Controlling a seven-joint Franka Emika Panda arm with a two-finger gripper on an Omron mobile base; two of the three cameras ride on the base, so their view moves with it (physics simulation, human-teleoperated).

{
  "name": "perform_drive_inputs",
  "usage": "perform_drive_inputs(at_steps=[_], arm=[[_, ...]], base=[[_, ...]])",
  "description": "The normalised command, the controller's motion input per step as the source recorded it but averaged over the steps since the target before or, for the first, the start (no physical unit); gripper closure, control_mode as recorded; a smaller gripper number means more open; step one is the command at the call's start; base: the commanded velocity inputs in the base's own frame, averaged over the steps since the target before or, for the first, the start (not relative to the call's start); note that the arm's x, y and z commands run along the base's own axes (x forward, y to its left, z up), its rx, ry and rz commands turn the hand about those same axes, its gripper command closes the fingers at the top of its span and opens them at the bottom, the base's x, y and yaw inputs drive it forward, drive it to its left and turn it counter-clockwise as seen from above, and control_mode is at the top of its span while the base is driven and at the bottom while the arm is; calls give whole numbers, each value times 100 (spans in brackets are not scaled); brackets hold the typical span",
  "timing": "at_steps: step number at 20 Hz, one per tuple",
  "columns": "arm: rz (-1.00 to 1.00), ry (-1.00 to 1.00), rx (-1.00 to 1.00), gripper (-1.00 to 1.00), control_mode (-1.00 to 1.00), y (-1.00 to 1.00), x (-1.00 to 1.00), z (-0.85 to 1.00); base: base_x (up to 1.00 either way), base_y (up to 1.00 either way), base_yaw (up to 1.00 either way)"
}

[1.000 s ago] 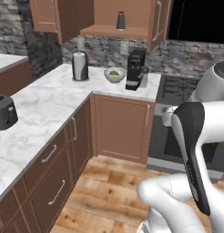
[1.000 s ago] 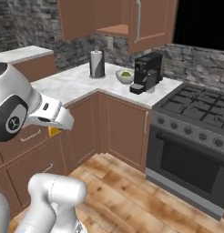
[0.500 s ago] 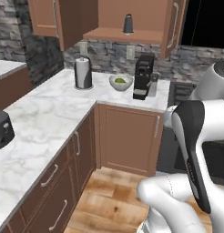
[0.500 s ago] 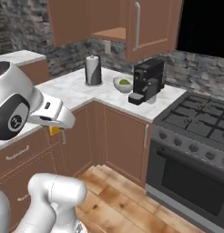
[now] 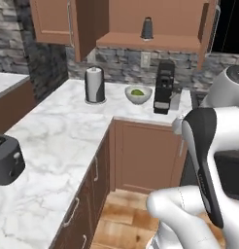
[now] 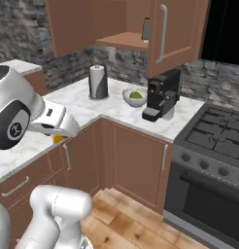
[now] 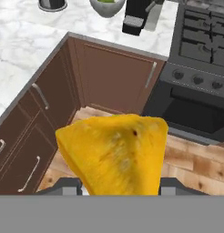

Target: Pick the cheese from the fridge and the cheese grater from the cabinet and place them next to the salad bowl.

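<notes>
The cheese [image 7: 114, 154], a yellow-orange wedge, sits close in the hand view, and my gripper [image 7: 118, 184] is shut on it above the wooden floor. In the right base view a sliver of the cheese [image 6: 57, 139] shows under the hand at the left. The salad bowl [image 5: 138, 94] [image 6: 135, 97] with green leaves stands on the corner counter beside the coffee machine; its lower rim [image 7: 106, 5] shows at the hand view's top. The dark cheese grater [image 5: 147, 28] [image 6: 146, 29] stands on the shelf of the open wall cabinet [image 6: 172, 34]. The fridge is out of view.
A black coffee machine [image 5: 164, 86] stands right of the bowl and a tall grey cylinder [image 5: 94, 84] left of it. A black toaster [image 5: 7, 159] sits on the near left counter. The stove [image 6: 213, 146] lies to the right. Brown base cupboards [image 7: 114, 77] face the floor.
The whole picture has shifted: the base has driven closer to the corner counter, so bowl, coffee machine and cabinet look larger. The cheese stays in the gripper.
</notes>
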Motion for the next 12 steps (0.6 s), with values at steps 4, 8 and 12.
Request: perform_drive_inputs(at_steps=[4,8,12], arm=[[0,0,0,100,100,0,0,0],[0,0,0,100,100,0,0,0],[0,0,0,100,100,0,0,0]], base=[[58,21,-39],[54,33,-33],[54,38,-15]])
